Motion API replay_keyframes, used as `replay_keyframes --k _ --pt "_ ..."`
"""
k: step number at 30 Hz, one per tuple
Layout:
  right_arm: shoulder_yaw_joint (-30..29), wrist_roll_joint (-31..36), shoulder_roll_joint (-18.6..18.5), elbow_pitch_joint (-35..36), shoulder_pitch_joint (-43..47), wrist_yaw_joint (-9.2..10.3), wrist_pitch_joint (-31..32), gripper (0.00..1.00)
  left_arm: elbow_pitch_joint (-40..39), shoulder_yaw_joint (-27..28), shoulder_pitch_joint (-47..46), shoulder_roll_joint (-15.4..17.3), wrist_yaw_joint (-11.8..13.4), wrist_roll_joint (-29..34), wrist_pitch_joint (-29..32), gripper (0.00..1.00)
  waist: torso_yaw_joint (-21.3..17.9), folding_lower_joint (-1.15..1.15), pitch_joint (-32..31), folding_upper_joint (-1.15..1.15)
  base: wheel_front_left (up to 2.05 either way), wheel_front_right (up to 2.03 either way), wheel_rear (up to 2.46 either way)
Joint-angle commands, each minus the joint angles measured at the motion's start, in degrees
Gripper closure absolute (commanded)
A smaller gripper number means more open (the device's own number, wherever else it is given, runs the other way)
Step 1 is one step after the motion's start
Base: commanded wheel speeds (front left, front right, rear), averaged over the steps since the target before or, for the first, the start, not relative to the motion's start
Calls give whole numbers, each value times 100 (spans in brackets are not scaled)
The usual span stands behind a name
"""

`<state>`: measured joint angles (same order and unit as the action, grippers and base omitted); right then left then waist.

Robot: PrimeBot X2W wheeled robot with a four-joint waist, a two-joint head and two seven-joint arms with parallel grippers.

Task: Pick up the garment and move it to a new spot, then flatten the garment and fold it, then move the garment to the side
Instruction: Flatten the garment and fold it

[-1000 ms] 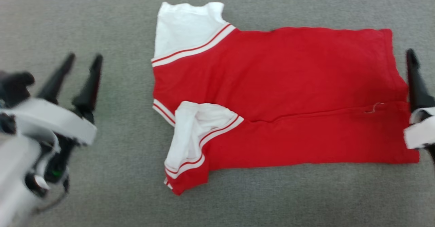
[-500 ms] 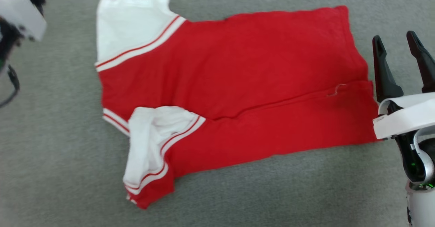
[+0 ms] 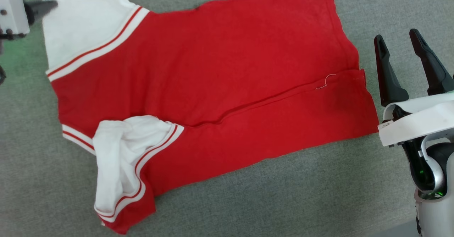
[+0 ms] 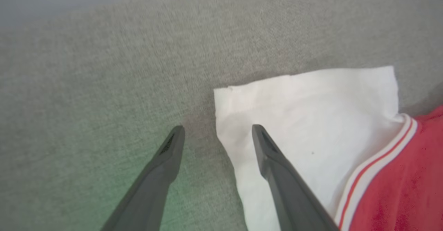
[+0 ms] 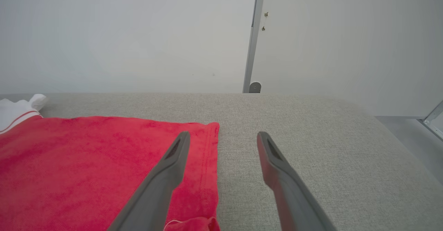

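Note:
The garment [image 3: 212, 70] lies spread on the grey cushion, red body with white sleeves and red-and-white striped trim. Its near long edge is folded over the body, and the near sleeve [image 3: 117, 152] is bunched on top. My left gripper [image 4: 217, 129] is open, and its jaws straddle the outer edge of the far white sleeve [image 4: 311, 113], just above it. One of its fingers [image 3: 42, 6] shows at the head view's top left. My right gripper [image 3: 397, 36] is open beside the hem [image 5: 209, 155], with both fingers over bare cushion.
The grey upholstered surface [image 3: 248, 201] runs all around the shirt. In the right wrist view it ends at a white wall with a metal post [image 5: 252, 37]; its right end rounds off toward the floor [image 5: 408, 127].
The head camera has swung, so the whole picture shifted left. My left gripper has gone from beside the shirt's collar end up to the far white sleeve. The right gripper stays by the hem.

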<state>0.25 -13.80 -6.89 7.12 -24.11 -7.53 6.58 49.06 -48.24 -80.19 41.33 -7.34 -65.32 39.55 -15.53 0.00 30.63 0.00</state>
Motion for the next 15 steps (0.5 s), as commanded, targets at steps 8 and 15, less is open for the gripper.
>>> replay_keyframes --k 8,15 --pt "1 -13 32 80 -64 9 62 0 -62 -164 57 -30 -21 -392 649 0 -91 0 250 0 0 0 0" --pt "59 -52 -127 116 -327 9 347 0 -293 -172 70 -76 -23 -664 731 100 -9 0 280 0 0 0 0"
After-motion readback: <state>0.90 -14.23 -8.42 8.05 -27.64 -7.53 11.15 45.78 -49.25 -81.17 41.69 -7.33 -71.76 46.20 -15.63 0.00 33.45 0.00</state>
